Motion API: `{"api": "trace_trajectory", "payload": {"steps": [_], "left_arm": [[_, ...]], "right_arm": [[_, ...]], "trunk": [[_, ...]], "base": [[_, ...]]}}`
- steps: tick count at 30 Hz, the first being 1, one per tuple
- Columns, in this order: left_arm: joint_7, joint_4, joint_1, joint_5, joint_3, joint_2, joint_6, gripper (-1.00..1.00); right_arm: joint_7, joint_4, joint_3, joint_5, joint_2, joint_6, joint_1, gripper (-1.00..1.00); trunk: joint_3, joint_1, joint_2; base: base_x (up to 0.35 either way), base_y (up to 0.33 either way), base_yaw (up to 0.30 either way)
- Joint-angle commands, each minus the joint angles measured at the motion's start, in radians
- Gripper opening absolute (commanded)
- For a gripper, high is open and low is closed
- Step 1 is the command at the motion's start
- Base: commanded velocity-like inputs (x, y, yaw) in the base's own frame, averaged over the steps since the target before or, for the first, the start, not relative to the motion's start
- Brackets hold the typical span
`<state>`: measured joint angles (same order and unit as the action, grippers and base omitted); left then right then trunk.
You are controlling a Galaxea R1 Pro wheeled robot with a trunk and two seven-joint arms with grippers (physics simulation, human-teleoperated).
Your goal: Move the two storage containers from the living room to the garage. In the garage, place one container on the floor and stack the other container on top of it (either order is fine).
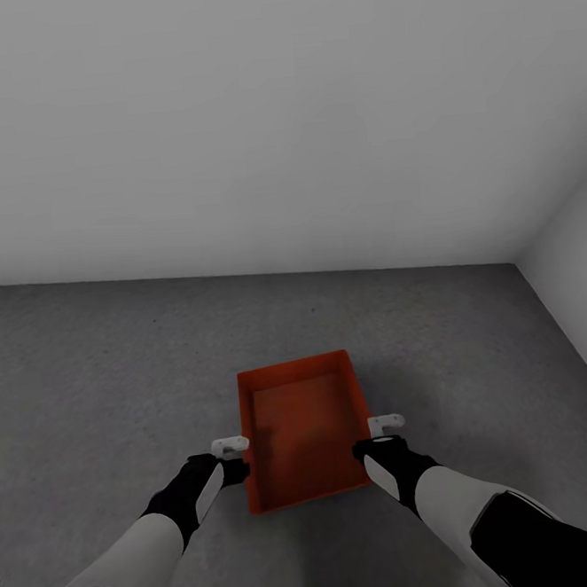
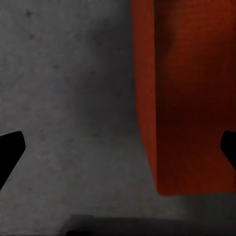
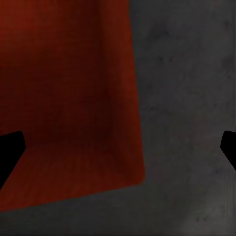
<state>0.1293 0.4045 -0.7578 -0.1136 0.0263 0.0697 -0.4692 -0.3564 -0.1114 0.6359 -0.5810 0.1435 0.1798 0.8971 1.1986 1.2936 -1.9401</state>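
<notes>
Both tools, left tool (image 1: 228, 444) and right tool (image 1: 387, 424), spread apart astride storage container (image 1: 304, 439) on floor (image 1: 97, 391); risk: nudging container askew on withdrawal.

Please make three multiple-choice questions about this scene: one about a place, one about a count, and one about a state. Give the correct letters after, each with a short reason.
1. Where does the storage container sit?
A. on a sofa
B. on the floor
C. on a glass table

2. How many orange-red containers show in the head view?
A. one
B. two
C. three

3. What is the state of the left pincer and right pincer?
A. both shut on a door handle
B. both holding a cup
C. both open, one astride each side wall

Answers:
1. B, dark grey concrete surrounds the container near a pale wall.
2. A, a single bin lies between the arms.
3. C, in each wrist view the fingertips stand far apart with a container wall between them.
</notes>
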Motion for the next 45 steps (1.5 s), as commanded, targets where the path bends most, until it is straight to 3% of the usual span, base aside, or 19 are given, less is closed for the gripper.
{"api": "trace_trajectory", "payload": {"steps": [1,45], "left_arm": [[0.007,0.002,0.0,-0.011,0.003,0.0,-0.005,1.0],[0.009,0.001,0.0,-0.011,0.003,0.001,-0.005,1.0]], "right_arm": [[-0.006,-0.002,0.008,-0.005,0.0,0.007,0.0,1.0],[-0.006,-0.002,0.01,-0.002,-0.001,0.007,0.0,1.0]], "trunk": [[-0.003,-0.004,0.007],[-0.141,-0.173,0.315]], "base": [[0.0,0.0,0.0],[0.0,0.0,0.0]]}}
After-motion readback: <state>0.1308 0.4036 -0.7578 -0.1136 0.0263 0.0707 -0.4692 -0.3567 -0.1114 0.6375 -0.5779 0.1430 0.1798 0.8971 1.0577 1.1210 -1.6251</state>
